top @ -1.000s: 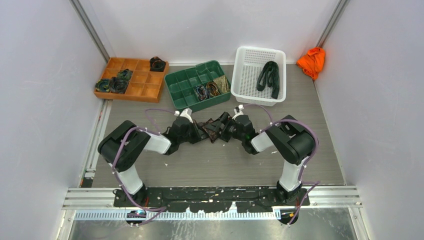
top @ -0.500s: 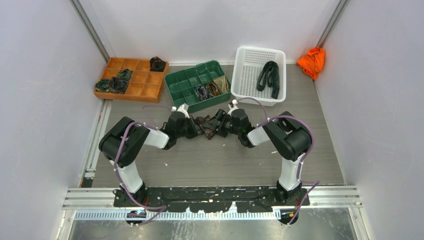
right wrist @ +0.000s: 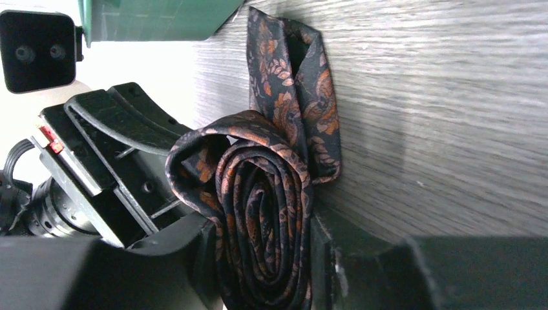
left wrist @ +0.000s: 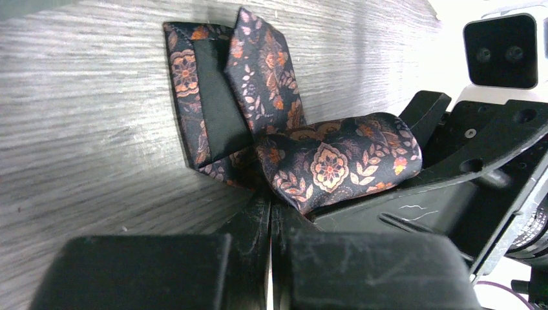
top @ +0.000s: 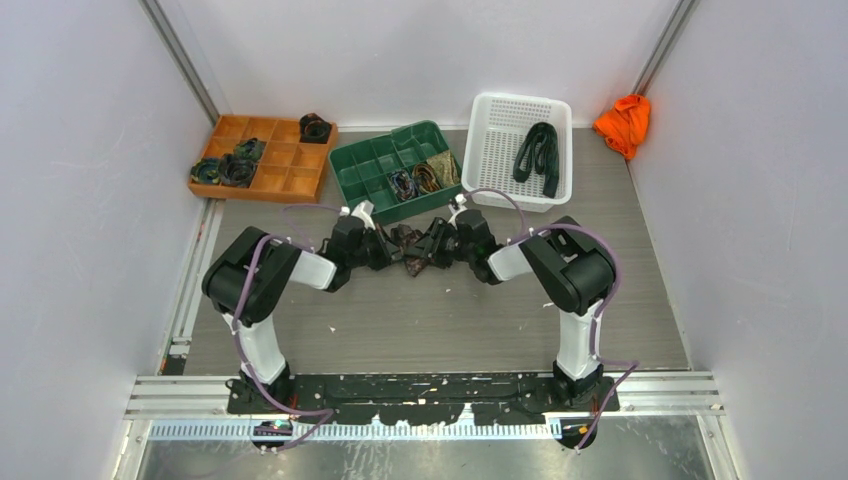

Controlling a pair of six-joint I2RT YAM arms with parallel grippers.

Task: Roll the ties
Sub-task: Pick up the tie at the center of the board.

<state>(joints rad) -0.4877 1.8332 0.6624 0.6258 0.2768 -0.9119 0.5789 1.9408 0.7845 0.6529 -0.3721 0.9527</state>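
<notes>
The right jaws clamp the rolled tie (right wrist: 262, 213) across its round, the spiral end facing out. The left jaws are pressed together, tips at the fabric under the coil; whether they nip a fold I cannot tell. The cloth is probably soft, light and slick, so the coil would likely spring loose unless squeezed across its layers. The tie is dark with orange flowers, and its unrolled tail (left wrist: 262, 71) rests folded on the counter (top: 450, 320) near the green tray (top: 395, 170).
</notes>
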